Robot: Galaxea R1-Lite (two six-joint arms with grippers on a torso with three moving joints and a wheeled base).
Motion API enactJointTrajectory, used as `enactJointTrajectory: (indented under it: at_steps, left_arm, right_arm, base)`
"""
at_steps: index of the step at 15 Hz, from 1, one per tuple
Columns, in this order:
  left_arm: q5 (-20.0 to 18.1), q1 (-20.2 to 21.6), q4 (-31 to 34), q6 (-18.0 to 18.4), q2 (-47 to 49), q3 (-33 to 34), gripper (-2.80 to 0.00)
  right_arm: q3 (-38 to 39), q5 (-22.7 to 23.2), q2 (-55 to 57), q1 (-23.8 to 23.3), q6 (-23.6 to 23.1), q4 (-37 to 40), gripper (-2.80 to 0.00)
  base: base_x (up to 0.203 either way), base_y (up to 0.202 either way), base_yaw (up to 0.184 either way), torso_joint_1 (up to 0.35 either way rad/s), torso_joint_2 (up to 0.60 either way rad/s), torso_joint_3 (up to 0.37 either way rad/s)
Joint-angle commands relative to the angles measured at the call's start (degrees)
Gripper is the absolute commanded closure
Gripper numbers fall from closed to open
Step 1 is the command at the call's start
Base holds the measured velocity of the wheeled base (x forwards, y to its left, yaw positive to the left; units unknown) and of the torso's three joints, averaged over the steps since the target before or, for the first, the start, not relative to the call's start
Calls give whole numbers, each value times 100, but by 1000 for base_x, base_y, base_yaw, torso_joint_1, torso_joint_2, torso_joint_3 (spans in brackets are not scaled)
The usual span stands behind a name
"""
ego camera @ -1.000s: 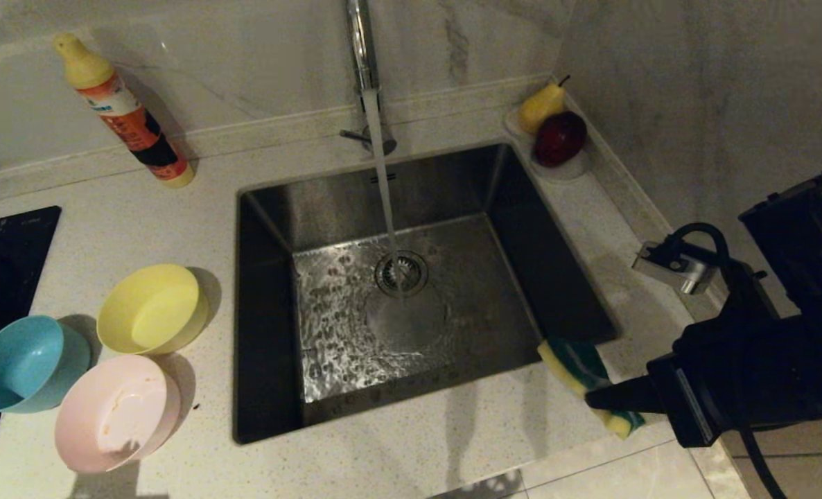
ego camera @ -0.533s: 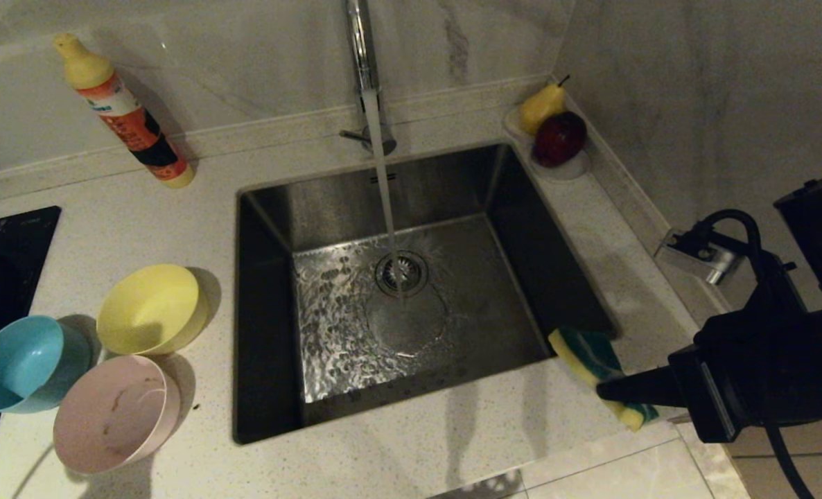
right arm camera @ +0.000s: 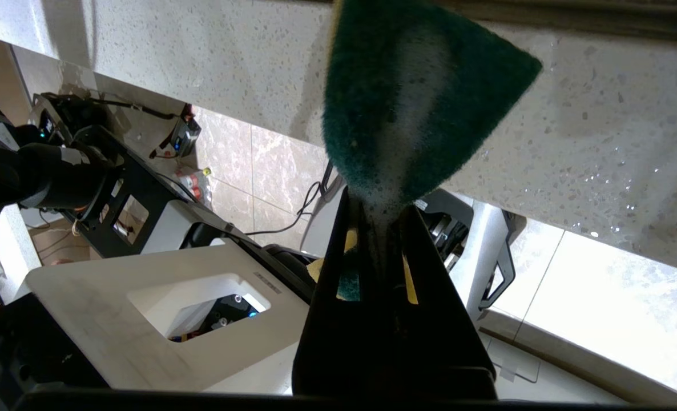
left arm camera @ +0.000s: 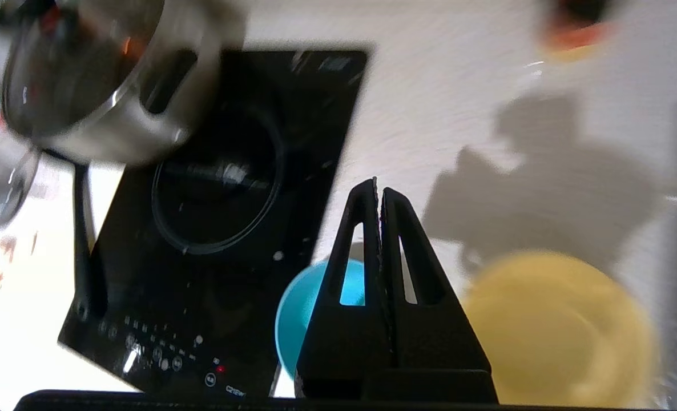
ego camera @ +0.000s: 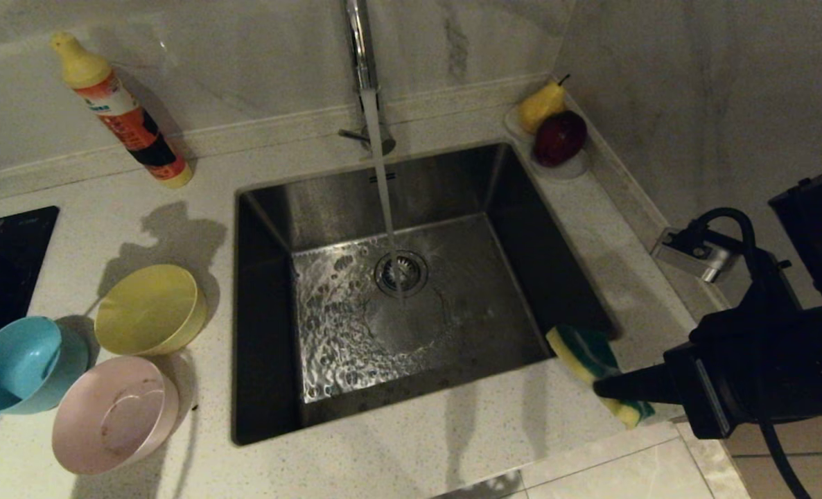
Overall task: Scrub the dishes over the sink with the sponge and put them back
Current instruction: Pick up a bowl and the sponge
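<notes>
Right gripper (ego camera: pixel 608 388) pinches the sponge (ego camera: pixel 591 360) tight, foam bulging beyond its tips, at the sink (ego camera: pixel 265 208) rim's near corner. Left gripper (left arm camera: pixel 379 197) hangs jaws pressed together, empty, with the blue bowl (left arm camera: pixel 298 319) beneath its fingers and the yellow bowl (left arm camera: pixel 555 325) alongside. Fetching a dish looks next: those jaws must part first.

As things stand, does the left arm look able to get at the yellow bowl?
Probably yes. The left gripper hangs above the counter beside the yellow bowl, nothing lying between them. But its fingers are shut, so it must open before it can grasp the rim.
</notes>
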Motion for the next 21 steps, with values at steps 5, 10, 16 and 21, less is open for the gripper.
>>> enactJointTrajectory:
  at_steps: [5,10,16,21]
  left_arm:
    - [-1726,1638,71,-1037,1495,-326,0]
    - [-3148,2439,220,-1723,1789,-246,0]
    - [-3417,2761,173,-2120,2154,-33,-280]
    - [-4029,2784,174,-2740,2218,37,-280]
  right_arm:
    - [17,11,133,-90,8,20,0]
    - [22,16,208,-156,-1,11,0]
    - [4,16,261,-164,-18,11,0]
    - [4,7,217,-173,-18,20,0]
  base:
    - [0,0,0,0,0,0]
    - [0,0,0,0,0,0]
    - [0,0,0,0,0,0]
    - [0,0,0,0,0,0]
